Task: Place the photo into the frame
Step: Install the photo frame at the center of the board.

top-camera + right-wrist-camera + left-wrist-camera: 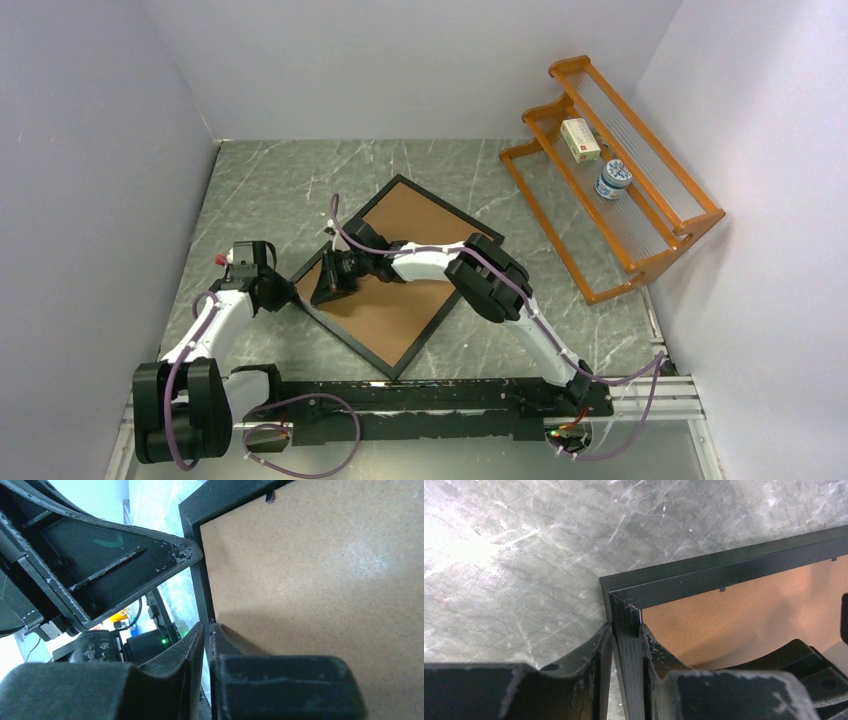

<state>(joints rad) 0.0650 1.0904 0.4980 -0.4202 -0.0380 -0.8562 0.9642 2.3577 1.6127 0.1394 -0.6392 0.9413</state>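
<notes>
Frame (398, 305) lies face down on the grey marbled table (270, 190), a little left of the middle, with its brown board (325, 580) turned up. It sits turned like a diamond. Its long axis runs from near left to far right, one corner points to the far wall, and the opposite corner points to the arm bases. Whether the left corner is lifted off the table or lies flat, I cannot tell. At this left corner the left gripper (626, 635) is clamped on the black rim of the frame, just beside the corner, with one finger outside the rim and one finger on the board side. The right gripper (209, 632) is closing on a small tab at the inner edge of the rim, very near the left one, and the right arm reaches across the board to get there. At the far right of the table, well apart from the frame, stands an orange wooden rack (640, 215). On it are a small white box (580, 140) and a blue and white jar (613, 180).
</notes>
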